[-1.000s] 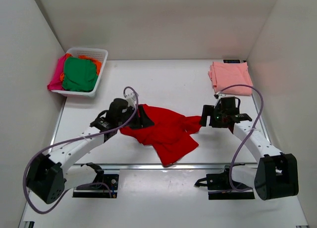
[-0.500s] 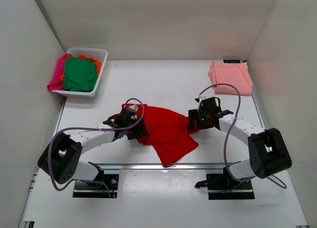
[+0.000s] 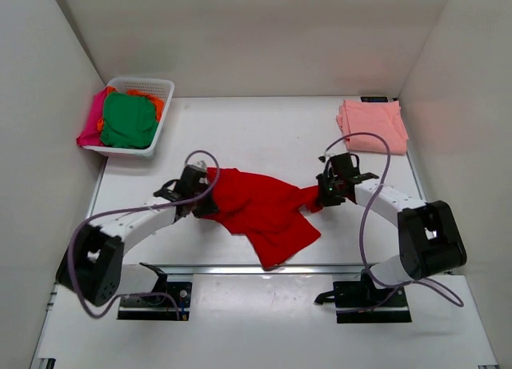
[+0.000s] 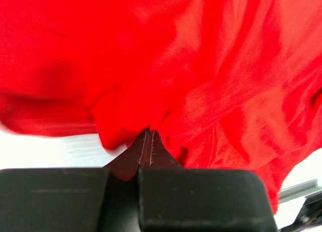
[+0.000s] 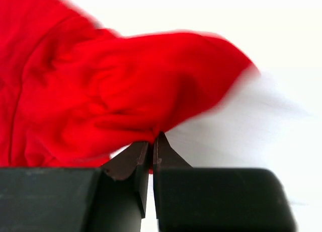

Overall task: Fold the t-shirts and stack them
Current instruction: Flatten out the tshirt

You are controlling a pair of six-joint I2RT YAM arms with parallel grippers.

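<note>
Finding: one pink tee (image 3: pixel 371 125) lies folded at the far right corner of the table (image 3: pixel 264 137), while the red tee (image 3: pixel 268 213) lies crumpled and unfolded at centre between the arms, so I judge the task about one fifth done. The left gripper (image 4: pixel 147 141) is clenched on the red tee's left edge and the right gripper (image 5: pixel 152 141) pinches its right edge, apparently to spread it flat. Count: five tees, namely one pink tee, one red tee, and a green tee (image 3: pixel 128 119), orange tee (image 3: pixel 149 102) and magenta tee (image 3: pixel 90 122) waiting in the single basket (image 3: pixel 152 82) at far left.
</note>
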